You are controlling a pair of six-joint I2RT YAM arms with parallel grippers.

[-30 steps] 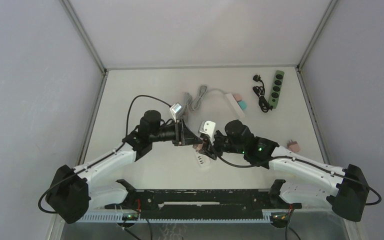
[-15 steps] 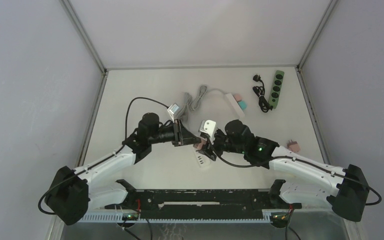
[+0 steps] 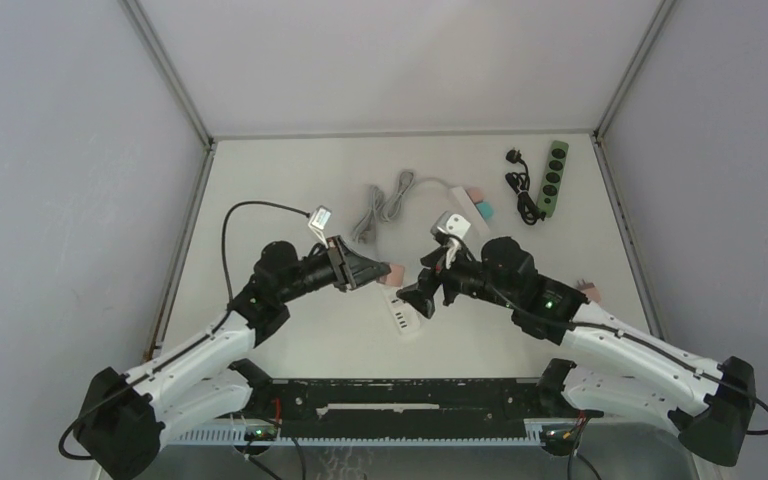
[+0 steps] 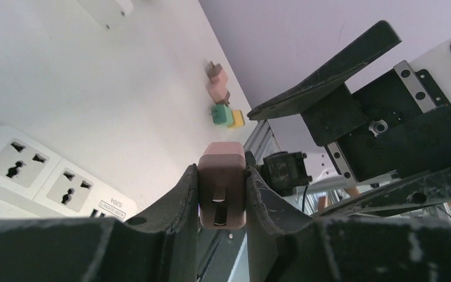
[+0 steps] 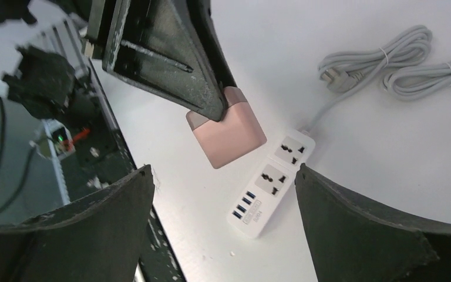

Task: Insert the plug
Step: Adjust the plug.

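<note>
I see a white table (image 3: 290, 180) closed in by grey walls (image 3: 60, 150). At the centre of the top view my left gripper (image 3: 368, 270) is clenched on the pink plug (image 4: 222, 188) (just over the white power strip (image 3: 401, 315) in the frame). My right gripper (image 3: 423, 283), just beside, stands wide apart and holds nothing.

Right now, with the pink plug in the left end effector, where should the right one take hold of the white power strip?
Grip the white power strip across its long sides at the USB end, coming down from above. It lies flat and narrow, sockets facing up, so this likely leaves them free for the pink plug.
</note>
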